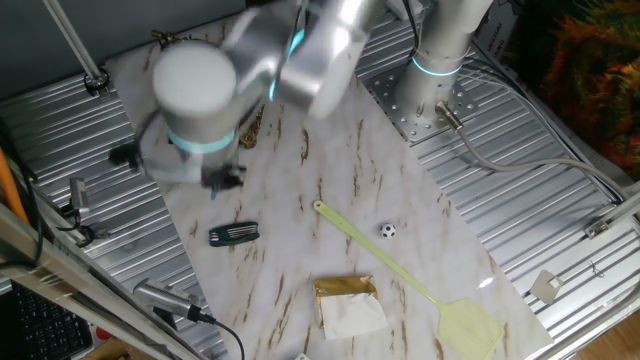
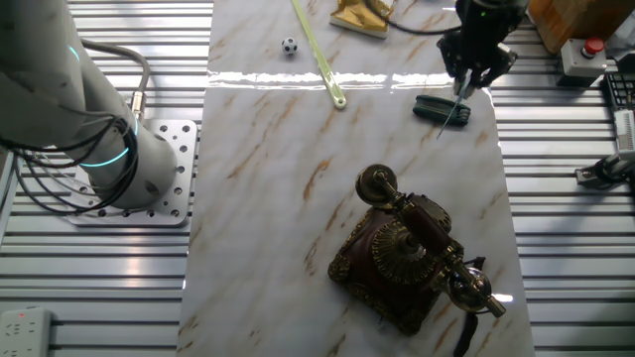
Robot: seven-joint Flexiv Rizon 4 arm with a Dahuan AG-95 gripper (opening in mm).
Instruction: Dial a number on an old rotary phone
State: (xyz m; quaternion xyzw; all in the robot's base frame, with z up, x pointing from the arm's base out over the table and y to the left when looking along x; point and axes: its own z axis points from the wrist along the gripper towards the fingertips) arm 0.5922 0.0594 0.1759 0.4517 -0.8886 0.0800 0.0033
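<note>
The old rotary phone stands on the marble board near its lower right. It has a dark brown and brass base, a round dial and a handset on the cradle. In one fixed view the blurred arm hides it, apart from a brass bit. My gripper hangs well beyond the phone at the top right, apart from it. Its fingers look closed on a thin pale rod that points down over a dark green pocket tool. The gripper is blurred in one fixed view.
A yellow-green fly swatter, a small soccer ball and a gold box with white tissue lie on the board. The pocket tool also shows in one fixed view. The arm's base stands at the left, and a red-button box at the right.
</note>
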